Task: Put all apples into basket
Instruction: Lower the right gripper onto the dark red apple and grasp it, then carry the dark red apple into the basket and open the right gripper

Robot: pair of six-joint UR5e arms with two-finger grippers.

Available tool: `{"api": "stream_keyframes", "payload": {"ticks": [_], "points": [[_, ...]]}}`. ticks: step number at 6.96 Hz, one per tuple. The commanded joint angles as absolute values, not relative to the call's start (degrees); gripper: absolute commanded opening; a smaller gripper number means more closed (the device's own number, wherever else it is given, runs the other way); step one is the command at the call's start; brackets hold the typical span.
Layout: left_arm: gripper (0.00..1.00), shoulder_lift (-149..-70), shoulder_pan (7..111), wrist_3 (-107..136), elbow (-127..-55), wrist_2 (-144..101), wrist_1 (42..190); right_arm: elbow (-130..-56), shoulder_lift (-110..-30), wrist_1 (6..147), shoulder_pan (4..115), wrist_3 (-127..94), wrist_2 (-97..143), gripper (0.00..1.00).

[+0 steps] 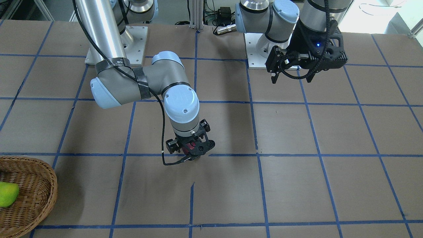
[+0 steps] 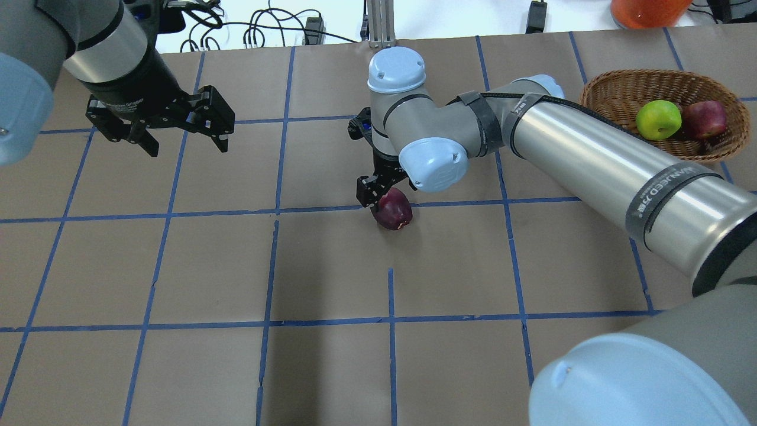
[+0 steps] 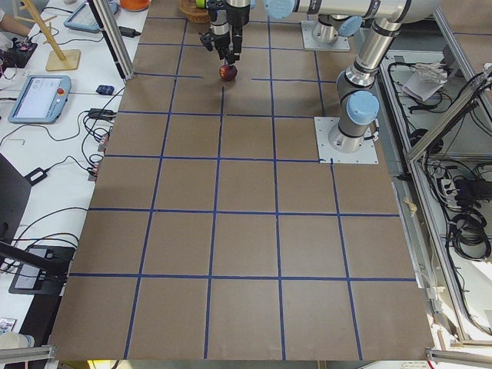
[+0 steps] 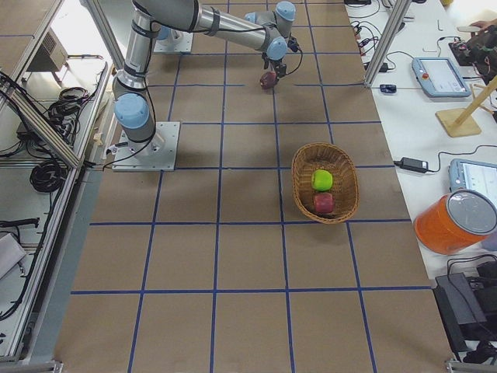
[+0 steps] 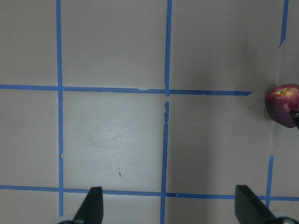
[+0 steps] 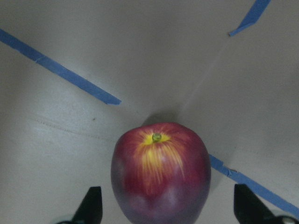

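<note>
Three apples total: two in the basket, one out on the table. Brown paper-covered table (image 2: 177,266) with a blue tape grid carries everything. Round light-brown woven wicker basket (image 2: 597,89) sits on the robot's right, toward the far side of the table, well apart from both arms. Right hand (image 2: 384,198) points straight down near the table's middle, fingers (image 6: 91,207) spread wide just above the loose apple, so nothing is gripped. Left hand (image 2: 186,142) hangs above bare table on the robot's left, also spread wide and holding nothing; its wrist view shows only tape lines and the loose apple at the frame's right edge. Dark red apple with yellow streaks at the stem (image 2: 394,209) rests on the table beside a blue tape line, stem up, just below the right hand's fingers. Bright lime green apple (image 2: 658,119) and red apple (image 2: 704,118) lie side by side in the basket, just about touching.
</note>
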State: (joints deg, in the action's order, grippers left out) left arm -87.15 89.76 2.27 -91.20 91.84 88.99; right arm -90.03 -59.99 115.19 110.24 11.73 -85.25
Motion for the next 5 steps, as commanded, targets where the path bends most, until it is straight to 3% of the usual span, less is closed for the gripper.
{"api": "stream_keyframes", "payload": {"ticks": [1, 3, 4, 5], "points": [[1.0, -87.2, 89.5, 2.2, -91.1, 91.8, 88.9, -90.4, -58.9, 115.8, 110.3, 11.9, -83.6, 1.0], [1.0, -87.2, 89.4, 2.1, -91.1, 91.9, 88.9, -90.9, -56.6, 119.3, 110.6, 11.9, -83.4, 1.0], [1.0, -87.2, 89.5, 2.0, -91.1, 92.0, 88.9, -91.0, -56.5, 120.1, 110.6, 11.9, -83.5, 0.88], [1.0, -87.1, 89.5, 2.0, -91.1, 92.0, 88.9, -91.0, -56.3, 120.2, 110.5, 14.2, -83.6, 0.37]]}}
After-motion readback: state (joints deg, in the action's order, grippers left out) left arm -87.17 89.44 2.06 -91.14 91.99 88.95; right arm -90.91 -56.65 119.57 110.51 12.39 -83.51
